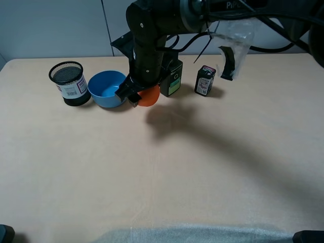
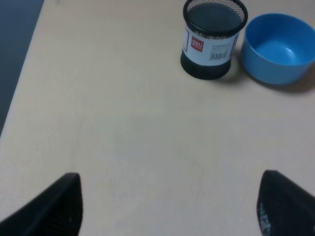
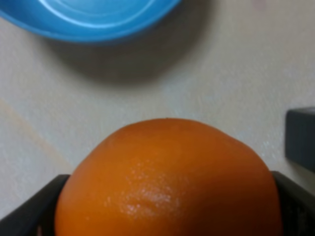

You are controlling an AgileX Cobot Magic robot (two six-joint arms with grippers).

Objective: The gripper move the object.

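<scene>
The object, a glossy orange fruit point(image 1: 150, 96), lies just right of the blue bowl point(image 1: 108, 89) at the back of the table. My right gripper point(image 1: 137, 95) reaches across from the upper right and stands over the fruit, hiding part of it. In the right wrist view the orange point(image 3: 167, 182) fills the gap between the two black fingers point(image 3: 34, 209), which press on both its sides. I cannot tell whether it rests on the table or is raised. My left gripper point(image 2: 170, 209) is open and empty over bare table, well short of the bowl point(image 2: 278, 46).
A black mesh pen cup point(image 1: 69, 82) stands left of the bowl and also shows in the left wrist view point(image 2: 212, 39). A black and green box point(image 1: 172, 78) and a small dark carton point(image 1: 205, 80) stand right of the orange. A clear plastic bag point(image 1: 236, 38) hangs from my right arm.
</scene>
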